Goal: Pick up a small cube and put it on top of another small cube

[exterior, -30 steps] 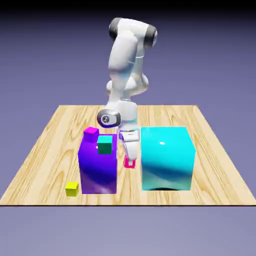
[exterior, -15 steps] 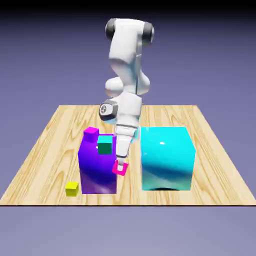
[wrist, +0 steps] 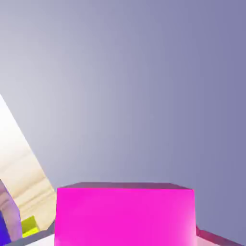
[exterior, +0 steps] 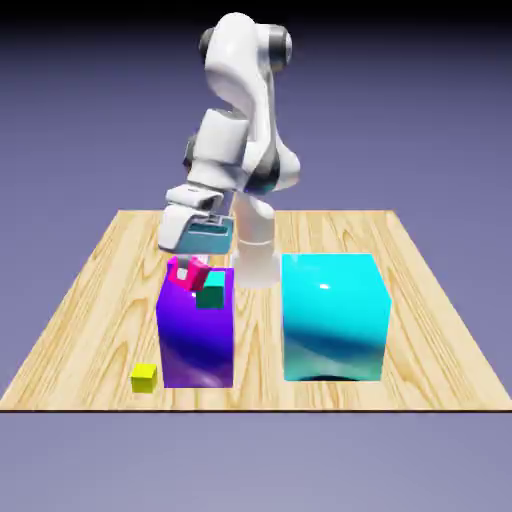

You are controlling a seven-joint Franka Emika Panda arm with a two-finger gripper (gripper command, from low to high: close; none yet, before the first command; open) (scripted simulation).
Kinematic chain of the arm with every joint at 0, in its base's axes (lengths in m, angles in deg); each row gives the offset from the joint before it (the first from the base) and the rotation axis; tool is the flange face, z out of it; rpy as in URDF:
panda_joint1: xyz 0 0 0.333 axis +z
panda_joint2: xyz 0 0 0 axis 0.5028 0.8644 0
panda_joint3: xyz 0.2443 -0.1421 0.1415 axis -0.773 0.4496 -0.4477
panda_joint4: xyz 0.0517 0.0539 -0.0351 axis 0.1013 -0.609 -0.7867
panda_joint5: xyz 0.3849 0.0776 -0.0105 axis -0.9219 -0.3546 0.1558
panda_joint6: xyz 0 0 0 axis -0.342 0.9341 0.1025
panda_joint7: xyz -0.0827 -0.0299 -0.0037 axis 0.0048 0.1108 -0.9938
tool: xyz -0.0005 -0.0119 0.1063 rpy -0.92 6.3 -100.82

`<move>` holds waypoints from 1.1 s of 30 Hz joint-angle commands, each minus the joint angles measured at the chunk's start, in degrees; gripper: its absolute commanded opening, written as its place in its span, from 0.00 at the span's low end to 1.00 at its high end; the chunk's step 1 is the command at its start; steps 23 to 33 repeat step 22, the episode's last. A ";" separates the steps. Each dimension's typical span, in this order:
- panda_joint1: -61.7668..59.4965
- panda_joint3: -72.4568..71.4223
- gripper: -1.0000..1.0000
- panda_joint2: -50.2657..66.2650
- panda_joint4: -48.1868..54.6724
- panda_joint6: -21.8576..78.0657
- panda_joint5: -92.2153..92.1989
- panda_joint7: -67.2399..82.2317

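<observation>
- Apparently, yellow cube sat on the counter, exterior view's left, near the purple block.
- Next right: hand clamped on the small red cube, tilted, at the purple block's top; contact with the block, can't tell.
- Small teal cube was at the block's top, just right of the red one.
- Big cyan block stood furthest right, apart from purple.
- Hand view: held cube filled bottom middle, looked magenta.

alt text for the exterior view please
A robot hand grips a small pinkish-red cube at the top of a tall purple block, near a small teal cube. A big cyan block and tiny yellow cube sit either side.
</observation>
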 commanded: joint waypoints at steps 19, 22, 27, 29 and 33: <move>4.04 6.36 1.00 -8.53 -5.01 13.84 -17.74 8.39; 3.25 5.21 1.00 -11.70 -1.86 19.66 -15.74 6.61; 3.25 5.21 1.00 -11.70 -1.86 19.66 -15.74 6.61; 3.25 5.21 1.00 -11.70 -1.86 19.66 -15.74 6.61; 3.25 5.21 1.00 -11.70 -1.86 19.66 -15.74 6.61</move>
